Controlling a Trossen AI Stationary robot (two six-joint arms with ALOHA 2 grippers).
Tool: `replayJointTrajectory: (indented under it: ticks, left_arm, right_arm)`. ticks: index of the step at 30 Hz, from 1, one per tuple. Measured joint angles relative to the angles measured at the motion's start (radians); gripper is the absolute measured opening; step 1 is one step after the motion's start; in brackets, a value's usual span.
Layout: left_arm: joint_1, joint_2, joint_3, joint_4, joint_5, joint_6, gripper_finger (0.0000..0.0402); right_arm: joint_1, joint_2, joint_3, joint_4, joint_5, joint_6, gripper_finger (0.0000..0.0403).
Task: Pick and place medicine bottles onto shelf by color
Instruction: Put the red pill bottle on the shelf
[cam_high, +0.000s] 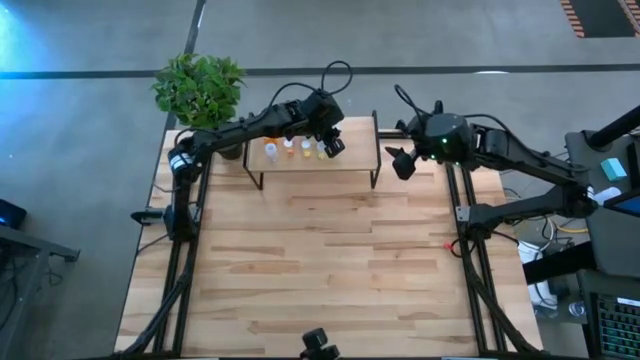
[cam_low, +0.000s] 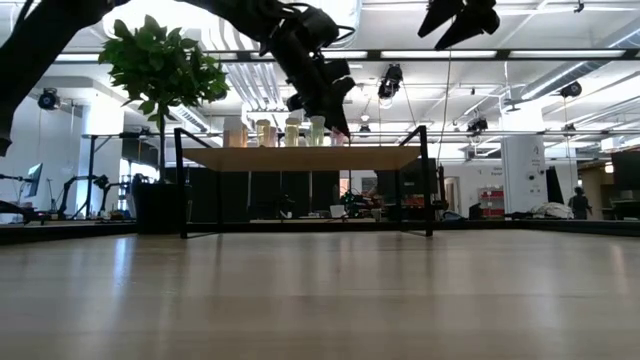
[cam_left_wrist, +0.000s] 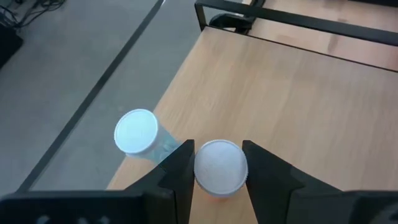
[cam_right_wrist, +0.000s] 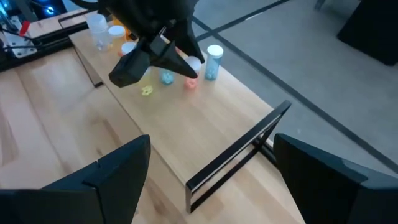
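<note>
The shelf (cam_high: 350, 160) stands at the table's far edge, with several small white-capped medicine bottles (cam_high: 288, 148) in a row on its left half. My left gripper (cam_left_wrist: 217, 155) is over the right end of that row, opening around a pinkish bottle (cam_right_wrist: 191, 83). A blue-green bottle (cam_left_wrist: 135, 132) stands just beyond it by the board's far edge. My right gripper (cam_high: 400, 160) hangs open and holds nothing, off the shelf's right end and well above it (cam_low: 458, 25). My left gripper is opening around the pinkish bottle at the round white cap (cam_left_wrist: 202, 168), one finger on each side. The fingers slant down at it from the table's left. The bottle is upright, its base at the shelf board (cam_right_wrist: 217, 130); whether it rests there I cannot tell.
A potted plant (cam_high: 200, 85) stands at the shelf's left end. The shelf's right half (cam_left_wrist: 280, 93) is bare up to its black end frame (cam_right_wrist: 239, 149). The butcher-block tabletop (cam_high: 330, 270) stretches bare in front of the shelf.
</note>
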Motion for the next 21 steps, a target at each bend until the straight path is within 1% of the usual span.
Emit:
replayJointTrajectory:
  ticks: [7, 11, 13, 21]
  left_arm:
    - [0.0, -0.001, 0.005, 0.001, 0.0, -0.001, 0.0108]
    - [0.0, -0.006, 0.006, 0.031, 0.0, -0.026, 0.0109]
    - [0.0, -0.007, 0.007, 0.037, 0.006, -0.051, 0.0109]
    - [0.001, -0.007, 0.002, 0.031, 0.031, -0.052, 0.011]
  right_arm:
    - [0.0, 0.03, 0.0, 0.001, 0.0, 0.004, 0.0329]
    - [0.0, 0.042, -0.001, 0.002, 0.0, 0.016, 0.0329]
    - [0.0, 0.044, -0.001, 0.002, 0.0, 0.016, 0.0329]
    - [0.0, 0.04, -0.001, 0.002, 0.0, 0.016, 0.0329]
